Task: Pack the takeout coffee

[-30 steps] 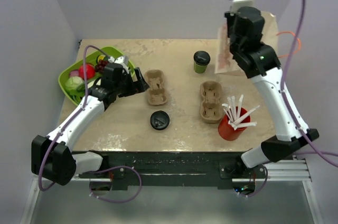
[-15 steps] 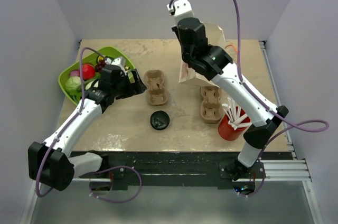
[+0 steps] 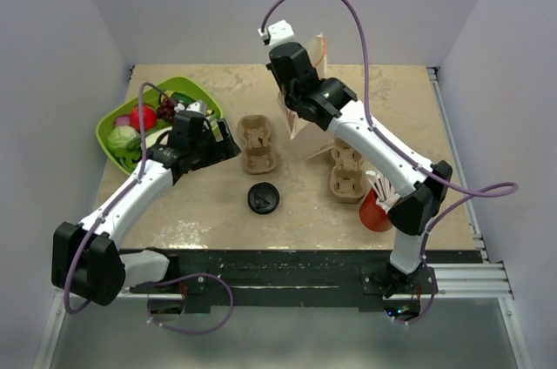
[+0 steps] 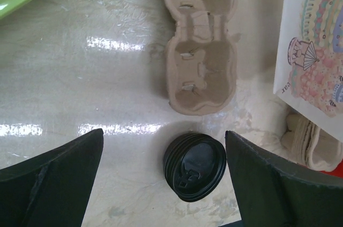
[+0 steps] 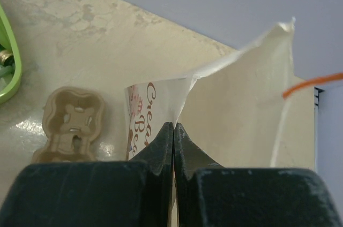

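— Grip status?
— My right gripper (image 5: 173, 128) is pinched tight on the paper bag (image 5: 236, 104) rim, presumably to keep it upright for loading. My left gripper (image 4: 164, 133) hangs wide open, empty.
— Where is the takeout coffee?
— Not visible; possibly hidden behind the bag.

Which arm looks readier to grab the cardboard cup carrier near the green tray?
Left. The left gripper is open, right beside the carrier; the right gripper is shut on the bag.
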### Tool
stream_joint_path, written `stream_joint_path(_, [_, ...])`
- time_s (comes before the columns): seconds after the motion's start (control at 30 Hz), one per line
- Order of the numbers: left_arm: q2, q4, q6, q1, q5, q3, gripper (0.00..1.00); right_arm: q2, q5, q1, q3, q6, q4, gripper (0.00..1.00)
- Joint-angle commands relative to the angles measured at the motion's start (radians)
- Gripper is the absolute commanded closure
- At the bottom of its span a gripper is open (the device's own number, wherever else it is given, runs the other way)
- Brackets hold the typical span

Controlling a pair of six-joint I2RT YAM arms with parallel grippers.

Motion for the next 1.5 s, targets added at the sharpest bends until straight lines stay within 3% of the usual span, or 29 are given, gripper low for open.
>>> stream_joint_path(0.0, [0.042, 0.04, -0.028, 0.008, -0.025, -0.012, 0.01, 0.036, -0.001, 0.002, -0.015, 0.059, 0.005, 1.0])
stream_joint_path(0.33, [0.169, 0.097, -0.046, 0.001, -0.025, -0.005, 0.05, 0.138, -0.037, 0.0, 0.074, 0.137, -0.002, 1.0])
stream_joint_path(0.77, [0.18, 0.089, -0.034, -0.002, -0.054, -0.008, 0.04, 0.35, -0.122, 0.0, 0.325, 0.217, -0.016, 1.0])
stream_joint_path(1.17, [0.142, 0.048, -0.023, -0.002, -0.087, -0.001, 0.03, 0.392, -0.259, 0.002, 0.393, 0.308, 0.093, 1.0])
stream_joint_path(1.47, [0.145, 0.054, -0.022, -0.001, -0.103, -0.008, 0.02, 0.366, -0.202, -0.021, 0.332, 0.368, 0.053, 1.0])
